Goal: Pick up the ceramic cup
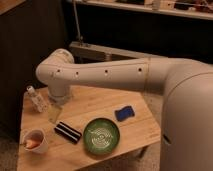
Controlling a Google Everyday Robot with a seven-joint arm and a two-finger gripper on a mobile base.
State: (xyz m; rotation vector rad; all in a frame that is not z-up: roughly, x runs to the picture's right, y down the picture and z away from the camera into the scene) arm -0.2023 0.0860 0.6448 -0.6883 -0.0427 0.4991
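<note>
The ceramic cup (34, 141) is a small white mug with an orange-brown inside, standing at the front left corner of the wooden table (100, 102). My white arm reaches in from the right across the back of the table and bends down at the left. My gripper (58, 103) hangs below that bend, above the table's left part, beside a small clear bottle (36, 98). It is behind and above the cup, well apart from it.
A green plate (101, 135) lies at the front middle, a black striped object (68, 132) between it and the cup, and a blue sponge (124, 113) to the right. Dark cabinets stand behind the table.
</note>
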